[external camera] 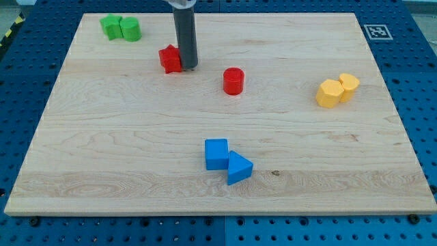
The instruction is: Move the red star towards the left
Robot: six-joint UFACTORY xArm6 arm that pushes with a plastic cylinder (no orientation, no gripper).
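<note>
Red is what I steer by: in the camera view, the only one I have, the red star [170, 59] sits in the upper part of the wooden board [102, 164], left of centre, and I place everything else from it. My tip [188, 66] stands directly against the star's right side, touching it or as good as touching; I cannot make out a gap. No jaws exist on this rig to be open or closed, only the straight dark rod.

Right of the star, apart from it, stands the red cylinder [233, 80]. Up and to the left of the star, near the board's top corner, the green pair [121, 28] sit pressed together. Far right of the star are the two yellow blocks [337, 90], and below and right of it the blue cube [216, 154] touches the blue triangle [238, 168].

I judge the push is in hand: contact made on the correct side. Next I need a straight slide leftward, keeping the tip centred on the star so it does not spin off, and passing below the green pair.
</note>
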